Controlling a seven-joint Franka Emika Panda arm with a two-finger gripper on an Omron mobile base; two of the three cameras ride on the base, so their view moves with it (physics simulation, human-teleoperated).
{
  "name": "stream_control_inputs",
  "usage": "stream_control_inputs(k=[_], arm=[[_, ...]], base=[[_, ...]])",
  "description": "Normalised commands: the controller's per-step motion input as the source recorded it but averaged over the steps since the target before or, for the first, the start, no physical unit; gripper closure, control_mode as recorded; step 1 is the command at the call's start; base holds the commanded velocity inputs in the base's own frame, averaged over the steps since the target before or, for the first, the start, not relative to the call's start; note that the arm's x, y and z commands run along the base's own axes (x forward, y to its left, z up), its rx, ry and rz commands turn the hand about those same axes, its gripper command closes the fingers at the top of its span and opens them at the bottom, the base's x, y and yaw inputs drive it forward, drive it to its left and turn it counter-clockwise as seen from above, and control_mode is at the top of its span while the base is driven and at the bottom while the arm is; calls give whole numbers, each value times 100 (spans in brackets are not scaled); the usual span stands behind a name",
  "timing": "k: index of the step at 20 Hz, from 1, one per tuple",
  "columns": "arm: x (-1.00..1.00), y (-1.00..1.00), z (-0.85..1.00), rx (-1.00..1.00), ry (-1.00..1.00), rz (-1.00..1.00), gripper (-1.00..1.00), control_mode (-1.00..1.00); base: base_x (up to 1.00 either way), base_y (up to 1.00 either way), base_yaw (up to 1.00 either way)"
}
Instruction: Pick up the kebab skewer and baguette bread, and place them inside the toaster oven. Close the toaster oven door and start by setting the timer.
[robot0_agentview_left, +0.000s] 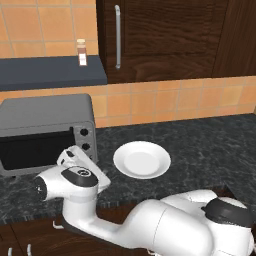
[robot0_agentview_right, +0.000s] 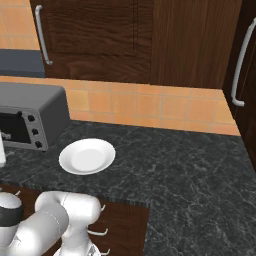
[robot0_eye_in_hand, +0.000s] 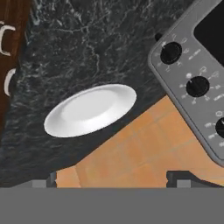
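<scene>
Robot arm (robot0_agentview_left: 165, 225): white, dark joints, nearest the base cameras; it rises from the lower frame and reaches left toward the front of the toaster oven.

Gripper (robot0_eye_in_hand: 113, 178): two dark finger tips stand at the bottom of the hand view, set far apart, jaws spread wide, nothing between them.

Plate (robot0_agentview_left: 142, 159): white, round, bare of food, resting on the dark speckled counter (robot0_agentview_left: 210, 150) around the middle of its depth, just right of the oven.

Toaster oven (robot0_agentview_left: 47, 131): boxy grey metal, at the left end of the counter against the orange tiled wall (robot0_agentview_left: 165, 102). Toaster oven door (robot0_agentview_left: 35, 149): dark glass, standing upright against the oven front. Black knobs (robot0_eye_in_hand: 170, 52) run in a column on the oven's right side, close before the hand camera.

Kebab skewer and baguette bread: cannot be made out on the plate or counter; the oven's glass is too dark to see inside.

Small bottle (robot0_agentview_left: 81, 52): on a dark shelf (robot0_agentview_left: 50, 71) above the oven. Dark wood cabinets (robot0_agentview_right: 140, 40) with metal handles hang above the tiles.
</scene>
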Motion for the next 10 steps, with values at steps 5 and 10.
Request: stream_control_inputs(k=[5, 10], arm=[[25, -7, -2, -5, 16, 32, -100, -100], [15, 0, -14, -11, -12, 25, -100, -100]], base=[[0, 0, 0], [0, 0, 0]])
